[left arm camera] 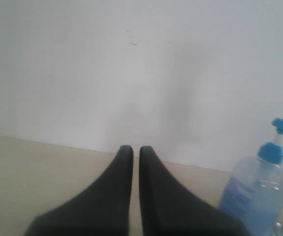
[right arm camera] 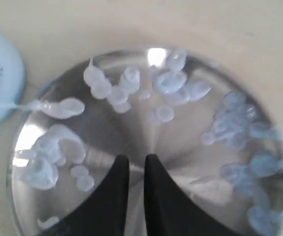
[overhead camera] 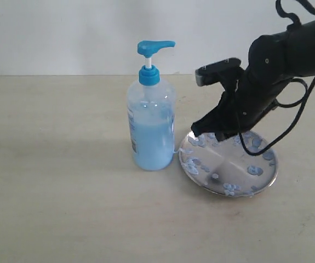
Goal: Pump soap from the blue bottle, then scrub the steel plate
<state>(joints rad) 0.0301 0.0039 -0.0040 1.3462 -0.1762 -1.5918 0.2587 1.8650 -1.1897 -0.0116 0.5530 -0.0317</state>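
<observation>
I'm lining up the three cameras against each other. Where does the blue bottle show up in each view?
Exterior view: the blue bottle stands upright left of centre, just left of the steel plate.
Left wrist view: lower right corner, pump head visible.
Right wrist view: only its rounded side at the left edge, beside the plate.
Shared landmark: the bottle's label, seen in all three.

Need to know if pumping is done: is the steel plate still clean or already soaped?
Already soaped. Pale blue soap blobs lie scattered over the steel plate, beside the upright blue bottle.

Steel plate (overhead camera: pixel 231 175) far rim hidden behind right pincer (overhead camera: pixel 215 131).
</observation>
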